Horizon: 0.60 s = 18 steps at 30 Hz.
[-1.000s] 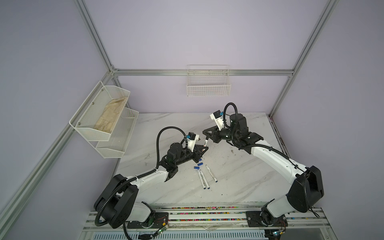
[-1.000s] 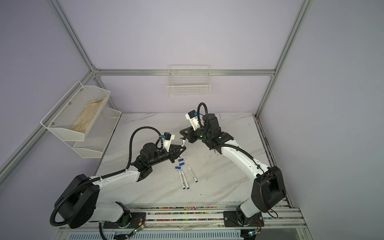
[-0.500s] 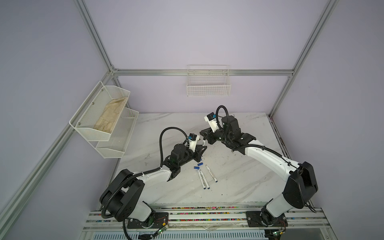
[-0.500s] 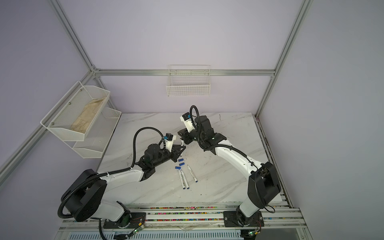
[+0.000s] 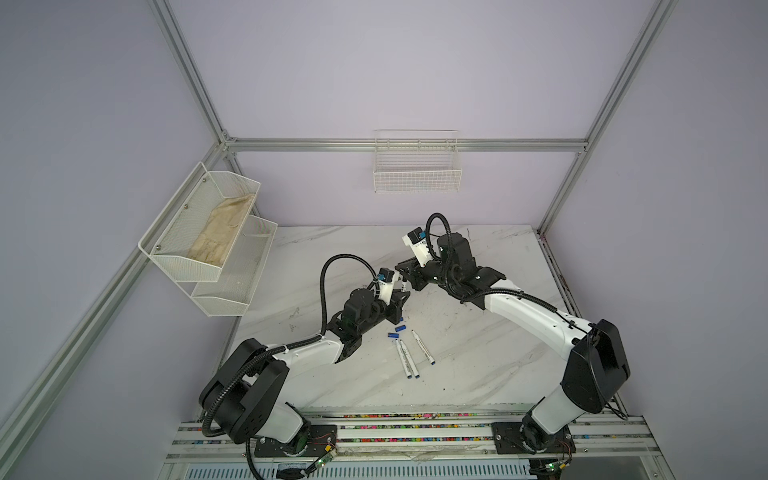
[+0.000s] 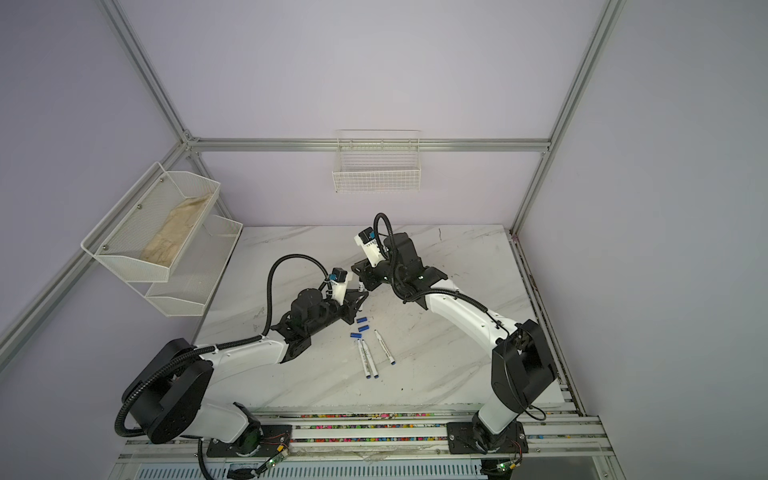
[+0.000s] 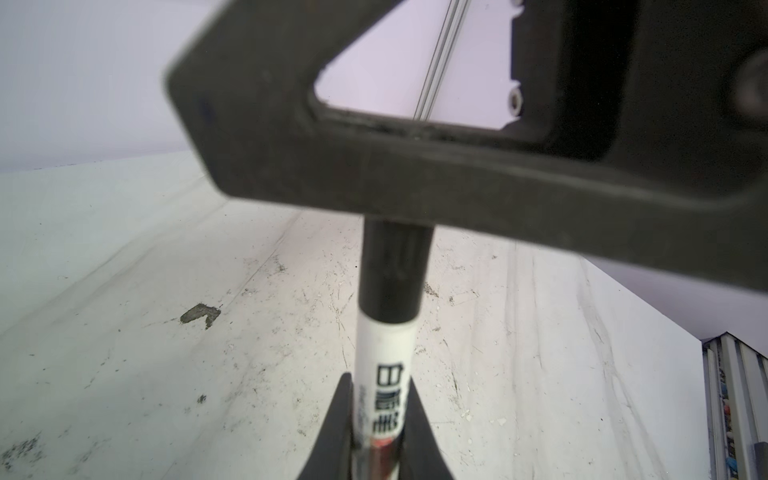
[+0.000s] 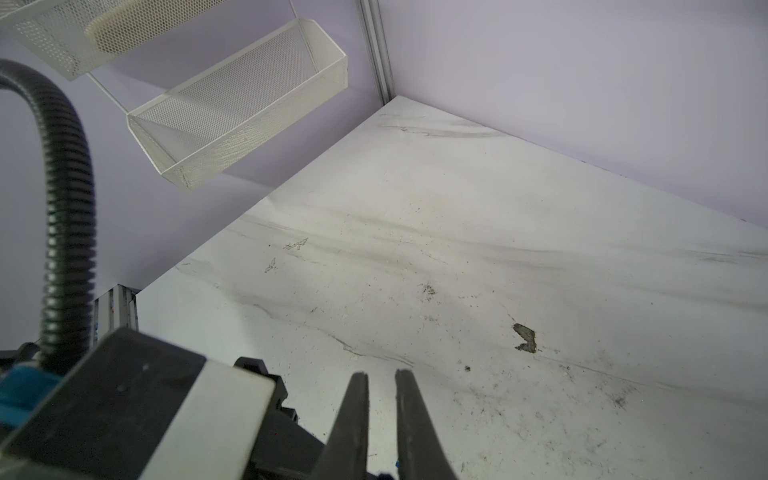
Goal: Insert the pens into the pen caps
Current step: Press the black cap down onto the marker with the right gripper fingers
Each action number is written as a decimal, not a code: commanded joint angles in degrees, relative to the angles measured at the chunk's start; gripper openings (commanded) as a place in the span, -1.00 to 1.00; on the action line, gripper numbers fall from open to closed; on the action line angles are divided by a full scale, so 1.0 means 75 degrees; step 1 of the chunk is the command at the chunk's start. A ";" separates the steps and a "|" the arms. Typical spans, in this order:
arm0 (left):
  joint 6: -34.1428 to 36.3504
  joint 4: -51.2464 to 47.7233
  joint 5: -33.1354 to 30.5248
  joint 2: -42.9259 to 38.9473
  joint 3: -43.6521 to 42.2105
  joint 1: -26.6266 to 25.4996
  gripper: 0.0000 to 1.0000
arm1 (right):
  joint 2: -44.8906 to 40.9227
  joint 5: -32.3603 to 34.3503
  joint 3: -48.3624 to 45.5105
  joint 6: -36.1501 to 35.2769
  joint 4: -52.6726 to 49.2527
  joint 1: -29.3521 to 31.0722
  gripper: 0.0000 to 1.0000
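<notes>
Marble-look tabletop point(image 5: 478, 374), scuffed and ink-flecked; lavender walls, mesh shelf point(image 5: 208, 232) on a side wall, wire basket point(image 5: 417, 166) on the back wall. Left gripper point(image 7: 380, 382) clamped on the white barrel of a pen point(image 7: 384, 353), lettering facing the wrist camera, pen held clear above the table. Black cap point(image 7: 392, 270) sits over the pen's far end, straight ahead of the left fingertips. Its outer end vanishes behind the dark frame of the right gripper point(image 8: 381, 378), which stands close against the left one in both top views. Right fingers point(image 8: 353, 415) are drawn together, only a thin slit between them (whether they pinch the cap itself cannot be told from the wrist view). Three blue caps point(image 6: 364, 328) lie on the table just beside the left gripper, on its side toward the arm bases. Three loose pens point(image 6: 370, 358) lie just past those caps, farther from both grippers: two side by side, the third slightly apart, blue ends toward the bases.
</notes>
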 commanded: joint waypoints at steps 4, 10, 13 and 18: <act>-0.2244 0.4332 -0.1072 -0.0802 0.1007 0.1539 -1.00 | 0.0466 -0.0704 -0.0825 -0.0154 -0.3705 0.0183 -1.00; -0.2661 0.4507 -0.0877 -0.0768 0.1157 0.1932 -1.00 | 0.0352 -0.0592 -0.0787 -0.0051 -0.3713 0.0074 -1.00; -0.2746 0.4522 -0.0925 -0.0893 0.1124 0.2109 -1.00 | 0.0203 -0.1225 -0.0879 0.0371 -0.3430 -0.0649 -1.00; -0.2251 0.3692 -0.0671 -0.1148 0.1289 0.2095 -1.00 | 0.0065 -0.1690 -0.0927 0.0479 -0.3203 -0.0835 -1.00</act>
